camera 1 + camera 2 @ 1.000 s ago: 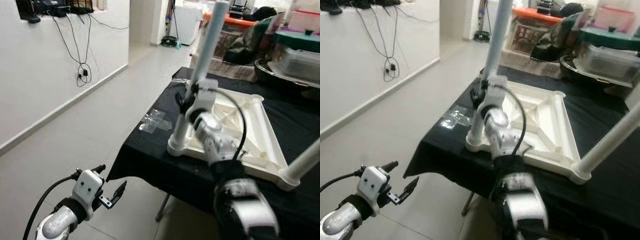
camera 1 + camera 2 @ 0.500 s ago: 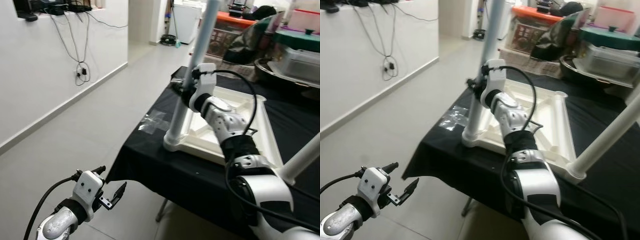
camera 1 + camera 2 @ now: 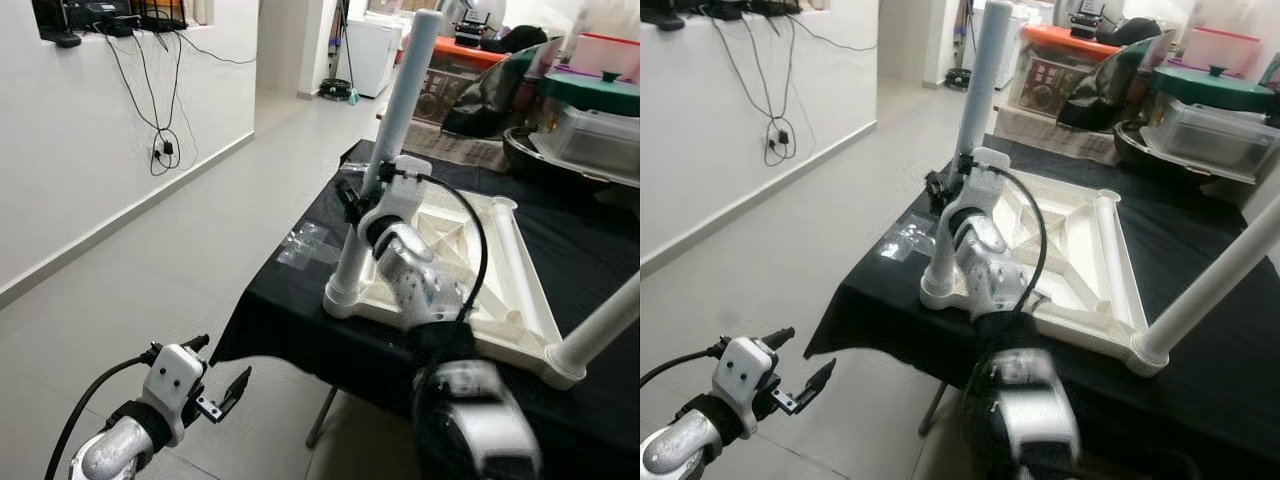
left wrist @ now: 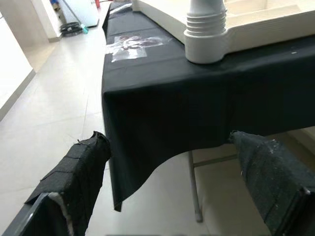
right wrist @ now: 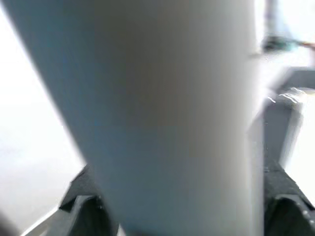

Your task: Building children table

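Observation:
A white children's table top (image 3: 520, 262) lies upside down on a black-clothed table (image 3: 300, 320). A white table leg (image 3: 402, 120) stands in its near-left corner socket (image 4: 205, 42), leaning slightly right. My right gripper (image 3: 356, 200) is shut on this leg about halfway up; in the right wrist view the leg (image 5: 167, 108) sits between the black fingers (image 5: 82, 206). A second leg (image 3: 602, 325) rises from the near-right corner. My left gripper (image 3: 218, 362) hangs open, low over the floor in front of the table's left edge, holding nothing.
Strips of clear tape are stuck on the cloth left of the table top. Lidded containers (image 3: 590, 125) and a dark bowl (image 3: 545, 150) crowd the back right. Open tiled floor (image 3: 170, 260) stretches left to a white wall with hanging cables (image 3: 165, 140).
My right forearm has swung from a stretched-out reach back down beneath the leg, its gripper still on the leg, which leans a little more. The left arm has hardly moved.

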### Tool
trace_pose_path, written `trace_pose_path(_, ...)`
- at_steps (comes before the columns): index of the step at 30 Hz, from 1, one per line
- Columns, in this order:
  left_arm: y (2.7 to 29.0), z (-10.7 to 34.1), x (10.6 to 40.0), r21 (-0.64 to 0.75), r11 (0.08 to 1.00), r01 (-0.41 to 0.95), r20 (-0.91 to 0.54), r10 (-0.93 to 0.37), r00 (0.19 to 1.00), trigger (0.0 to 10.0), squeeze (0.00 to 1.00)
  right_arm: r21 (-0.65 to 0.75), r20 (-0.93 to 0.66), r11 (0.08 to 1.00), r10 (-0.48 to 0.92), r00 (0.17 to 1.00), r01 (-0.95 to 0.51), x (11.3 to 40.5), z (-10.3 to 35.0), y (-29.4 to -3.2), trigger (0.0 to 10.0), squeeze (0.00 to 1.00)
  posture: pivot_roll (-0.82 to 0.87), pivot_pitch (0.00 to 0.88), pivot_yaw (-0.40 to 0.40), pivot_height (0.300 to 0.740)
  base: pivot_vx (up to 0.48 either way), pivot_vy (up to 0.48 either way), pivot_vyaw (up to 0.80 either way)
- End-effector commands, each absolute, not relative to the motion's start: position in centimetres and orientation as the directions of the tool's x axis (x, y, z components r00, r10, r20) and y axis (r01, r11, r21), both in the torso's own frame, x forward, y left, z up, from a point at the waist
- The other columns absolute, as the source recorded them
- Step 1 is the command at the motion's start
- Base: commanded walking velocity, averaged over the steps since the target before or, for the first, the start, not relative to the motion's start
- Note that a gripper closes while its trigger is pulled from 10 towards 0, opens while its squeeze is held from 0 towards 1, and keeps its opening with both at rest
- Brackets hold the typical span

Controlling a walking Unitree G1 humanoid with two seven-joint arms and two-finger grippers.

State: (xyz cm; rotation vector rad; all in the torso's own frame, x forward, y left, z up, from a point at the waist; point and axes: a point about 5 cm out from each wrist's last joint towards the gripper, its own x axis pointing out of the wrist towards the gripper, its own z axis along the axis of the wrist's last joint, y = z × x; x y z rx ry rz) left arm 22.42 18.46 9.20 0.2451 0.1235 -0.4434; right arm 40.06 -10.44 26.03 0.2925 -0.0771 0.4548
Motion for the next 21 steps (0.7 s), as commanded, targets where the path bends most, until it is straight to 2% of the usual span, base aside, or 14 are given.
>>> trace_pose_path(1, 18.4, 8.9, 22.4, 0.216, 0.868, 0.448, -0.185, -0.414, 0.891, 10.0, 0.0, 0.193, 0.191, 0.754, 0.598, 0.778, -0.627, 39.9, 26.7, -9.9, 10.0, 0.0, 0.05, 0.0, -0.135, 0.74, 0.0, 0.0, 0.0)
trace_pose_path(3, 18.4, 8.9, 22.4, 0.216, 0.868, 0.448, -0.185, -0.414, 0.891, 10.0, 0.0, 0.193, 0.191, 0.754, 0.598, 0.778, -0.627, 39.9, 26.7, -9.9, 10.0, 0.0, 0.05, 0.0, -0.135, 0.74, 0.0, 0.0, 0.0)
trace_pose_path(5, 18.4, 8.9, 22.4, 0.215, 0.87, 0.444, -0.184, -0.41, 0.893, 10.0, 0.0, 0.153, 0.121, 0.724, 0.662, 0.739, -0.673, 39.9, 25.4, -10.2, 0.0, 0.0, 0.06, 0.0, -0.145, 0.74, 0.0, 0.0, 0.0)
trace_pose_path(8, 18.4, 8.8, 22.3, 0.216, 0.871, 0.441, -0.184, -0.407, 0.895, 10.0, 0.0, 0.148, 0.07, 0.761, 0.629, 0.774, -0.632, 40.1, 24.4, -10.4, 0.0, 0.0, 0.06, 0.0, -0.146, 0.74, 0.0, 0.0, 0.0)
trace_pose_path(10, 18.5, 8.8, 22.2, 0.217, 0.873, 0.437, -0.185, -0.403, 0.896, 10.0, 0.0, 0.143, -0.047, 0.896, 0.431, 0.901, -0.421, 40.7, 22.5, -11.3, 0.0, 0.0, 0.07, 0.0, -0.146, 0.74, 0.0, 0.0, 0.0)
trace_pose_path(11, 18.5, 8.8, 22.2, 0.217, 0.873, 0.437, -0.185, -0.403, 0.896, 10.0, 0.0, 0.143, -0.047, 0.896, 0.431, 0.901, -0.421, 40.7, 22.5, -11.3, 0.0, 0.0, 0.07, 0.0, -0.146, 0.74, 0.0, 0.0, 0.0)
trace_pose_path(12, 18.5, 8.8, 22.2, 0.217, 0.873, 0.437, -0.186, -0.402, 0.896, 10.0, 0.0, 0.149, -0.095, 0.969, 0.211, 0.973, -0.196, 41.0, 21.6, -12.6, 0.0, 0.0, 0.07, 0.0, -0.142, 0.74, 0.0, 0.0, 0.0)
trace_pose_path(15, 18.5, 8.8, 22.2, 0.217, 0.873, 0.437, -0.186, -0.402, 0.896, 10.0, 0.0, 0.149, -0.095, 0.969, 0.211, 0.973, -0.196, 41.0, 21.6, -12.6, 0.0, 0.0, 0.07, 0.0, -0.142, 0.74, 0.0, 0.0, 0.0)
trace_pose_path(16, 18.6, 8.8, 22.1, 0.218, 0.871, 0.441, -0.191, -0.405, 0.894, 10.0, 0.0, 0.187, -0.191, 0.962, -0.163, 0.968, 0.199, 40.1, 19.1, -14.2, 0.0, 0.0, 0.06, 0.0, -0.13, 0.74, 0.0, 0.0, 0.0)
trace_pose_path(17, 18.6, 8.8, 22.1, 0.218, 0.871, 0.441, -0.191, -0.405, 0.894, 10.0, 0.0, 0.187, -0.191, 0.962, -0.163, 0.968, 0.199, 40.1, 19.1, -14.2, 0.0, 0.0, 0.06, 0.0, -0.13, 0.74, 0.0, 0.0, 0.0)
trace_pose_path(18, 18.6, 8.8, 22.2, 0.219, 0.869, 0.443, -0.192, -0.407, 0.893, 10.0, 0.0, 0.201, -0.214, 0.945, -0.214, 0.953, 0.258, 39.3, 18.2, -13.6, 4.5, 0.0, 0.06, 0.0, -0.124, 0.74, 0.0, 0.0, 0.0)
trace_pose_path(19, 18.6, 8.8, 22.2, 0.219, 0.869, 0.443, -0.192, -0.407, 0.893, 10.0, 0.0, 0.201, -0.214, 0.945, -0.214, 0.953, 0.258, 39.3, 18.2, -13.6, 4.5, 0.0, 0.06, 0.0, -0.124, 0.74, 0.0, 0.0, 0.0)
trace_pose_path(20, 18.6, 8.9, 22.3, 0.22, 0.867, 0.447, -0.193, -0.41, 0.891, 10.0, 0.0, 0.233, -0.198, 0.951, -0.156, 0.968, 0.202, 38.6, 18.3, -11.8, 10.0, 0.0, 0.06, 0.0, -0.124, 0.74, 0.0, 0.0, 0.0)
trace_pose_path(21, 18.6, 8.9, 22.3, 0.22, 0.867, 0.447, -0.193, -0.41, 0.891, 10.0, 0.0, 0.233, -0.198, 0.951, -0.156, 0.968, 0.202, 38.6, 18.3, -11.8, 10.0, 0.0, 0.06, 0.0, -0.124, 0.74, 0.0, 0.0, 0.0)
